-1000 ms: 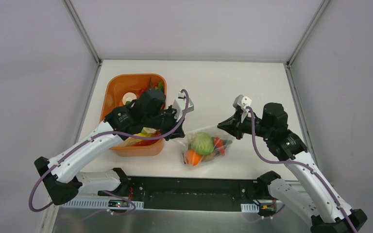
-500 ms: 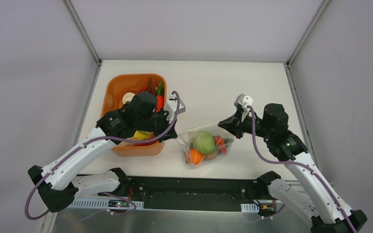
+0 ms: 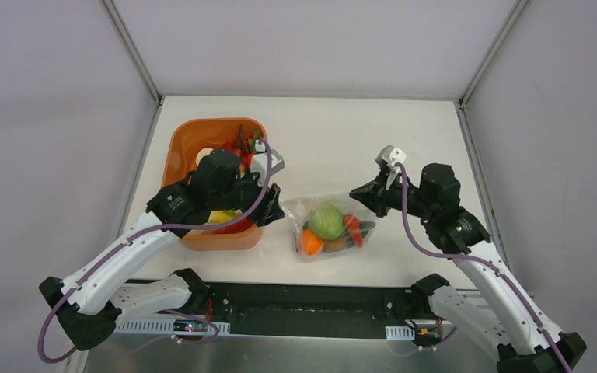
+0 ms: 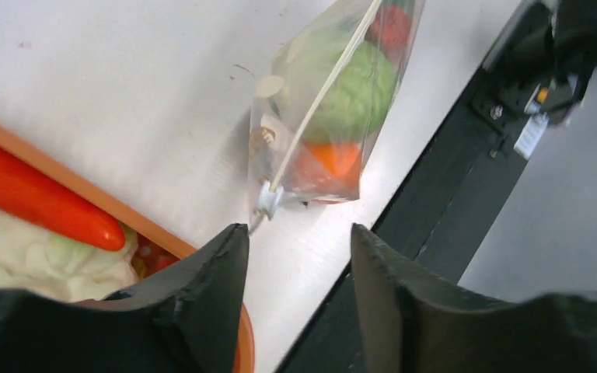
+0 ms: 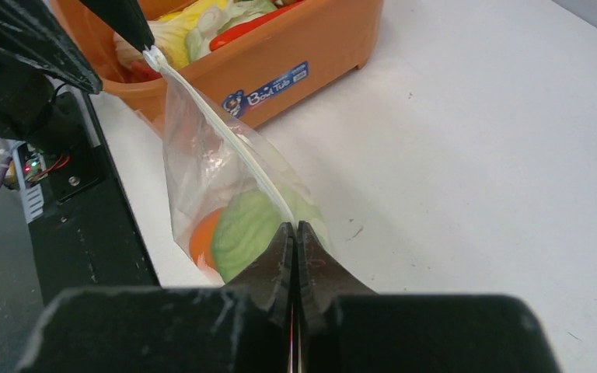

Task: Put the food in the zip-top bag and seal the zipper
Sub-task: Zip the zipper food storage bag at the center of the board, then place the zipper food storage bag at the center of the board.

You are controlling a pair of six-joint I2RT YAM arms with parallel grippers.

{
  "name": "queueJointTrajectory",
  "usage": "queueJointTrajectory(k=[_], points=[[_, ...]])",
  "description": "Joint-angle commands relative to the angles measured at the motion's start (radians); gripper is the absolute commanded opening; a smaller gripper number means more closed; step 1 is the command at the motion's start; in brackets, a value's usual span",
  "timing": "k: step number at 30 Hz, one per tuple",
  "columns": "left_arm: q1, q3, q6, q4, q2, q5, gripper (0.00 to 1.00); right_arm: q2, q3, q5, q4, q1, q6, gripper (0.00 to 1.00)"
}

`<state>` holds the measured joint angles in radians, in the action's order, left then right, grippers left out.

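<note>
zip-top bag (image 3: pixel 328 227), pinched in right gripper (image 5: pixel 295 230), just off left gripper (image 4: pixel 297 233)

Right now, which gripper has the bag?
The right gripper, shut on the zipper of the bag. The left gripper is open, with the bag's corner just ahead of it.

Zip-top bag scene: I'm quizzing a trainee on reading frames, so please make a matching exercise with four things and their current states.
1 left gripper
2 right gripper
3 green cabbage
4 orange tub

a inside the zip-top bag
b jaws apart, gripping nothing
c holds loose food
d shut on the zipper

Pairs: 1-b; 2-d; 3-a; 4-c
</note>
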<state>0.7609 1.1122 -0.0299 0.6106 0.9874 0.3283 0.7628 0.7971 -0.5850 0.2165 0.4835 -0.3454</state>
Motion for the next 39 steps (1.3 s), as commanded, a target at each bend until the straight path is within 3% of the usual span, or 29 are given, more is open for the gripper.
queueJointTrajectory(k=[1, 2, 6, 12, 14, 20, 21, 23, 25, 27, 30, 34, 36, 39], points=[[-0.015, -0.051, -0.134, -0.149, -0.057, -0.102, 0.63, 0.021, 0.035, 0.087, -0.111, -0.007, 0.050, 0.00], [-0.016, -0.063, -0.148, -0.180, -0.067, -0.110, 0.73, 0.031, 0.047, 0.111, -0.119, -0.007, 0.056, 0.00], [-0.020, -0.056, -0.182, -0.227, -0.093, -0.125, 0.89, 0.114, 0.133, 0.234, -0.133, -0.009, 0.064, 0.00], [-0.021, -0.044, -0.203, -0.259, -0.125, -0.136, 0.96, 0.309, 0.334, 0.365, -0.129, -0.050, 0.016, 0.00], [-0.020, -0.054, -0.207, -0.266, -0.137, -0.148, 0.96, 0.346, 0.389, 0.330, -0.127, -0.065, -0.007, 0.00], [-0.021, -0.104, -0.220, -0.272, -0.197, -0.196, 0.97, 0.307, 0.355, -0.080, 0.094, -0.062, -0.042, 0.03], [-0.020, -0.109, -0.220, -0.269, -0.208, -0.200, 0.97, 0.274, 0.297, -0.180, 0.132, -0.058, -0.037, 0.09], [-0.020, -0.116, -0.220, -0.260, -0.220, -0.207, 0.97, 0.213, 0.182, -0.347, 0.198, -0.032, -0.011, 0.51], [-0.020, -0.119, -0.222, -0.263, -0.224, -0.209, 0.97, 0.176, 0.156, -0.408, 0.317, 0.024, -0.089, 0.65], [-0.021, -0.114, -0.218, -0.263, -0.214, -0.204, 0.98, 0.141, 0.153, -0.366, 0.318, 0.043, -0.073, 0.70], [-0.020, -0.094, -0.220, -0.264, -0.192, -0.196, 0.97, 0.079, 0.106, -0.218, 0.172, 0.044, 0.003, 0.72], [-0.020, -0.090, -0.226, -0.268, -0.193, -0.181, 0.97, 0.076, 0.064, 0.274, -0.050, 0.035, 0.262, 0.70], [-0.020, -0.096, -0.226, -0.264, -0.205, -0.190, 0.97, 0.128, 0.082, 0.345, -0.049, 0.016, 0.330, 0.70], [-0.020, -0.113, -0.233, -0.268, -0.220, -0.197, 0.97, 0.290, 0.131, 0.322, 0.003, 0.001, 0.405, 0.70]])
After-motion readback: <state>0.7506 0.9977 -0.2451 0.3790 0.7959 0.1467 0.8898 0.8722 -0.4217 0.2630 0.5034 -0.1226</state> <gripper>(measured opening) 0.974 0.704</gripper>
